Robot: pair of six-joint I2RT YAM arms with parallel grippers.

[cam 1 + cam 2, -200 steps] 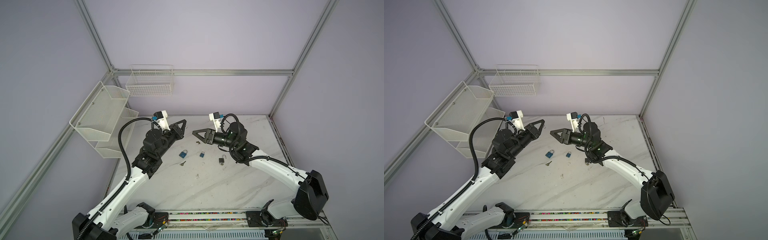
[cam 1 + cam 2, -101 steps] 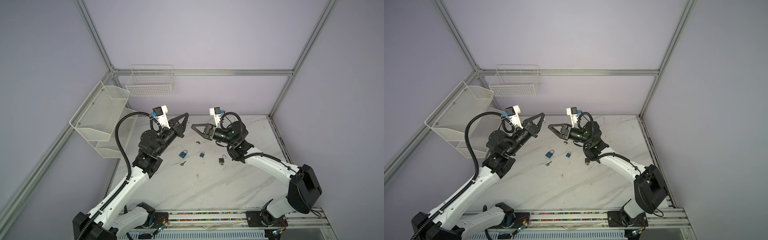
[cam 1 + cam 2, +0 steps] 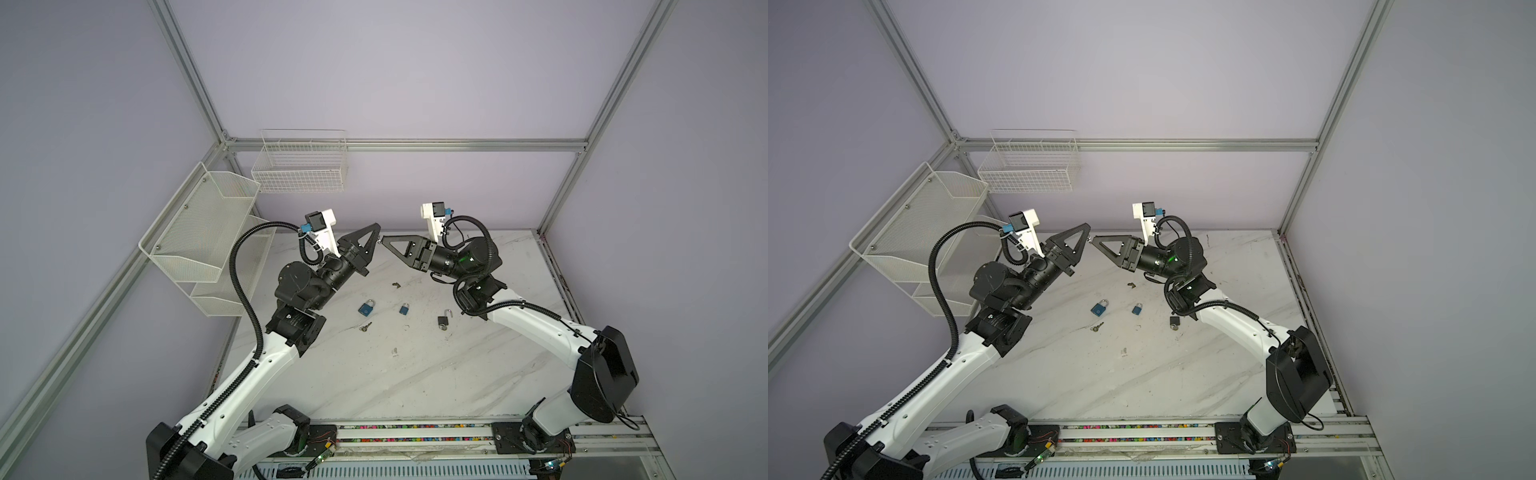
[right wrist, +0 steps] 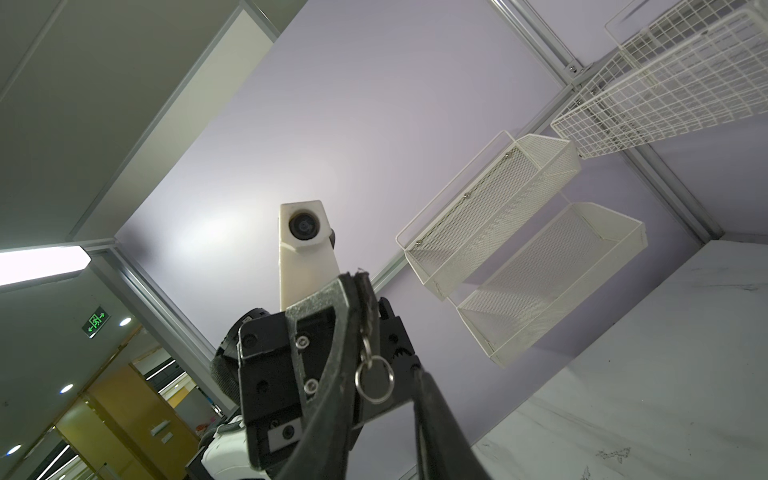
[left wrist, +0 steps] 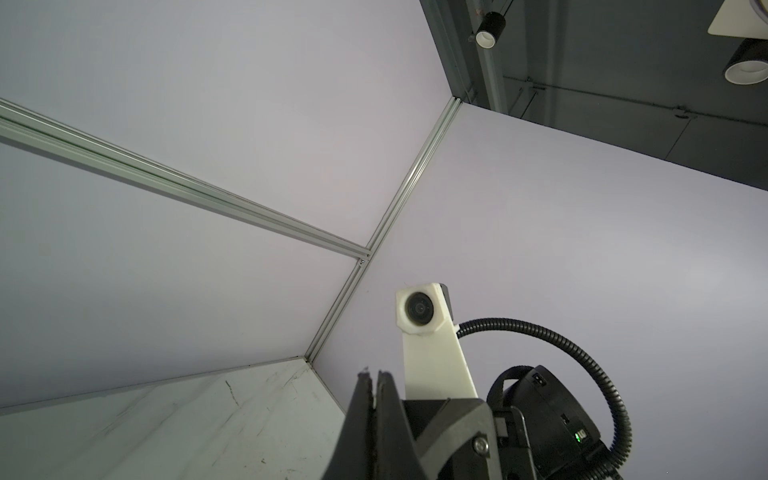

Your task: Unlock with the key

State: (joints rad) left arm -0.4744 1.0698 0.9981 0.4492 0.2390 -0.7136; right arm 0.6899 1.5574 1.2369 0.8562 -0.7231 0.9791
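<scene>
Peeking out from the left gripper [image 3: 376, 229], the key [image 3: 379, 240] is up in the air over the table [image 3: 415, 374], nearer its back edge, with the padlocks [image 3: 366, 308] lying below. It looks light, stiff and slippery, thin metal, so I'd take it flat across the head, not by the loose ring [image 4: 374, 382]. The left fingers are pressed tight on it. The right gripper [image 3: 384, 238] meets it tip to tip, its fingers [image 4: 432, 415] narrowly apart either side of the ring. Whether they touch it I can't tell.
</scene>
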